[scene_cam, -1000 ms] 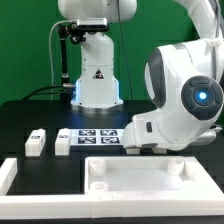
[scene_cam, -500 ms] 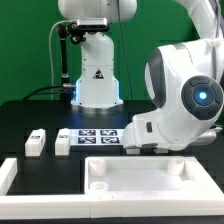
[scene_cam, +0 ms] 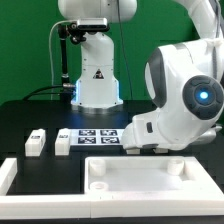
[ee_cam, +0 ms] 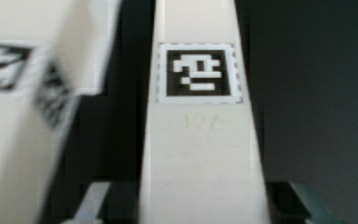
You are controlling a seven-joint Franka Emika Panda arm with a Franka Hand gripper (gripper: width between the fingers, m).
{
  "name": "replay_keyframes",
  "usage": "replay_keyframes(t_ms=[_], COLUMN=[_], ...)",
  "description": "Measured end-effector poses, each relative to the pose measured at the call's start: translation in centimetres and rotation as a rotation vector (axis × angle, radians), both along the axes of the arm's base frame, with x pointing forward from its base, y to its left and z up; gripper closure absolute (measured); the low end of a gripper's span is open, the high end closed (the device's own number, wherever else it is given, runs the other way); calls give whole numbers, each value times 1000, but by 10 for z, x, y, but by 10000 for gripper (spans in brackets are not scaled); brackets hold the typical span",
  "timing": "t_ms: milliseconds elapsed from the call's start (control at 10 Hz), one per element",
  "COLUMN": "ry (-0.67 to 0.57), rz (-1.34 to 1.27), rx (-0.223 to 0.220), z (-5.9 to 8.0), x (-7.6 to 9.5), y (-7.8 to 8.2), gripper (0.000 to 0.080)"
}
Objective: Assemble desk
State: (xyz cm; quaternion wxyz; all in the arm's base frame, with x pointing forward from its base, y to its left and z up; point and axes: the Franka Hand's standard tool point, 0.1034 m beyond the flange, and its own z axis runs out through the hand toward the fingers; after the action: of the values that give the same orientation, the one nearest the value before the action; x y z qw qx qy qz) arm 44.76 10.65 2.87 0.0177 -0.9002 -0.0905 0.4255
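Jaws clamped on a white leg (ee_cam: 197, 130) — dark fingers (ee_cam: 105, 205) are seen pressed against both of its long sides, with its tag turned to the wrist camera. A second tagged block (ee_cam: 34, 90) lies just beside the jaws, close enough to be nudged. The lift is best made straight up with the grip kept square, so that neighbour is not dragged. The tabletop (scene_cam: 150, 180) lies on the bench (scene_cam: 30, 115), apart from the jaws — one of its corners is judged the likely target.
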Motion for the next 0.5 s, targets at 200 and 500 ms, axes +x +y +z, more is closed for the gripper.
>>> replay_keyframes(t_ms=[200, 500], ry=[-39, -194], rz=[7, -22], rx=[42, 50], z=[44, 53], x=[29, 45], y=[-13, -15], gripper=[509, 509])
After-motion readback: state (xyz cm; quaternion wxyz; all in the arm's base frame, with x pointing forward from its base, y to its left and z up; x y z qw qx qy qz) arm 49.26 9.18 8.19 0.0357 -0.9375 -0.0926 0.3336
